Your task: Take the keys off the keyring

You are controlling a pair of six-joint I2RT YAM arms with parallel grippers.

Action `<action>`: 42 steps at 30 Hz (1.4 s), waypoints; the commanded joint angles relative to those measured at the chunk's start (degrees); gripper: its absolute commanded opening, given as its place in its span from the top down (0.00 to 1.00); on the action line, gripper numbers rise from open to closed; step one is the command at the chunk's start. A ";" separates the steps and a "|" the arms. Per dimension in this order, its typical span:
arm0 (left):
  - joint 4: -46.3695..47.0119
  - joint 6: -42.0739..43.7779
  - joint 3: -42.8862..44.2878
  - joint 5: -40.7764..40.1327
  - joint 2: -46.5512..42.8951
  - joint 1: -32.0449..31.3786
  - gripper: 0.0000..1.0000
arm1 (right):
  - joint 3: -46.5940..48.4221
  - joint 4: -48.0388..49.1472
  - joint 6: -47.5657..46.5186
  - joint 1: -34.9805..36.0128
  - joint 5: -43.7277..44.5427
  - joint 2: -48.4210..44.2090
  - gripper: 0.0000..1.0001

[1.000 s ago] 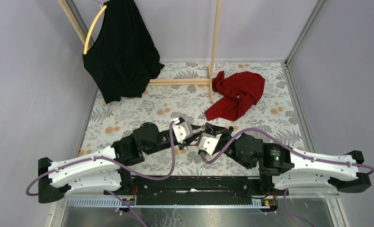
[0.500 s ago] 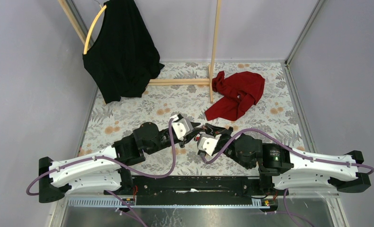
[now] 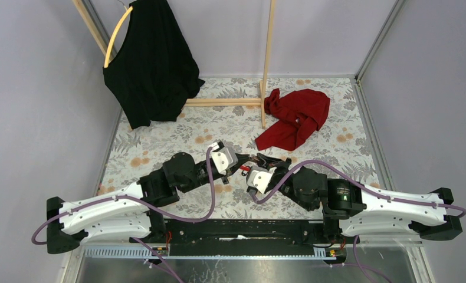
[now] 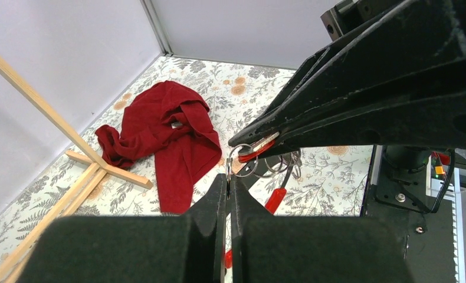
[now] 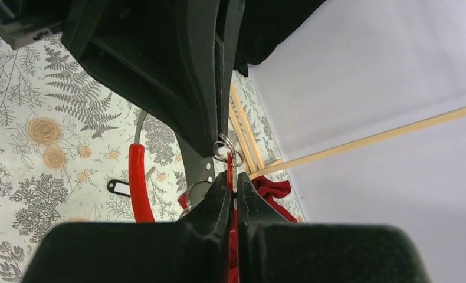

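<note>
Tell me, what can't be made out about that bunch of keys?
- Left wrist view: the shut left claw covers its pinch on the small ring; the metal rings overlap, so keys can't be counted.
- Right wrist view: the shut right claw hides most of the red tag it grips.
- Top view: both claws cover the bunch; a red speck shows.

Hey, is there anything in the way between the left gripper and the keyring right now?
Nothing visible stands between them. The left gripper is shut on a small metal ring there, and the right gripper pinches the red tag right beside it.
</note>
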 commanded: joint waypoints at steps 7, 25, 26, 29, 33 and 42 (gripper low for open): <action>7.62 -2.25 -1.35 0.31 -3.28 0.20 1.00 | -0.69 -3.17 3.43 -0.23 4.07 -1.86 1.00; 11.17 -4.52 -5.86 -7.49 -3.75 0.26 1.00 | -2.94 -2.25 15.81 -0.67 13.34 -0.33 1.00; 10.98 -5.36 -6.32 -10.01 -3.72 0.31 1.00 | -3.34 -2.39 18.93 -1.08 13.81 0.16 1.00; 8.76 -8.50 -7.38 -13.69 -2.99 1.26 1.00 | -4.49 -2.85 27.50 -3.33 13.46 1.43 1.00; 4.53 -17.74 -8.28 -15.22 -1.23 5.93 1.00 | -6.03 -3.31 40.41 -12.90 4.93 2.15 1.00; -4.43 -35.68 -11.70 -16.66 1.02 19.52 1.00 | -13.88 17.02 61.53 -28.41 -21.56 13.65 1.00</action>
